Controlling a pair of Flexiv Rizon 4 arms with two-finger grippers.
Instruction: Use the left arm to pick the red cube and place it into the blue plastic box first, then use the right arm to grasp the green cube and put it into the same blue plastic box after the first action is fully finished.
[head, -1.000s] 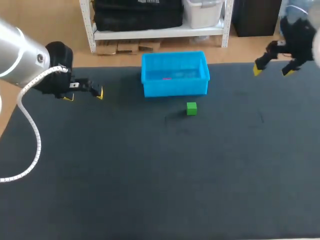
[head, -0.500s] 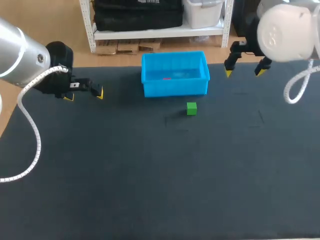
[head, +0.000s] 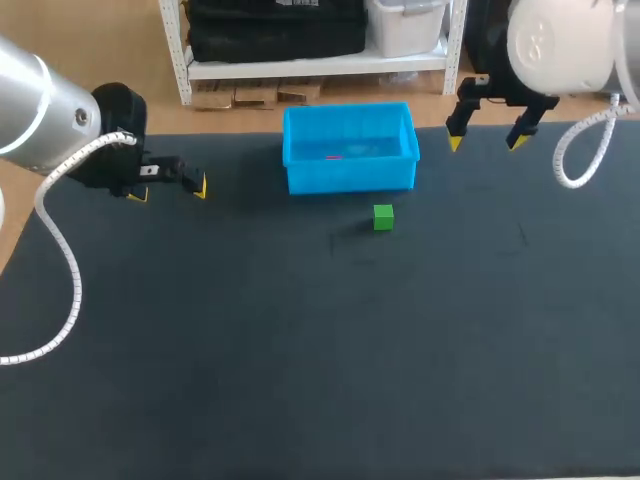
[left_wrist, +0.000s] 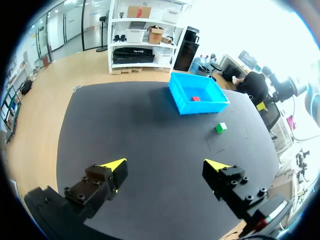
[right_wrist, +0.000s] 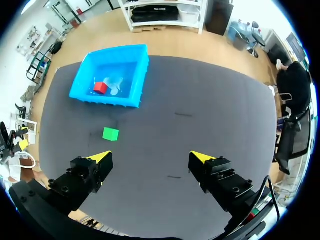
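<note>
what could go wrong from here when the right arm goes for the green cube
1. The green cube sits close in front of the blue box; the open right pincer, coming down on it, might clip the box's front wall.
2. The cube is small against the pincer's wide gap, so an off-centre close may shove it aside rather than grip it.
3. The red cube lies in the box; a drop onto it could bounce out.

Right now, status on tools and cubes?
Left tool open, empty; right tool open, empty. Red cube in blue box. Green cube on table, nothing blocking it.
</note>
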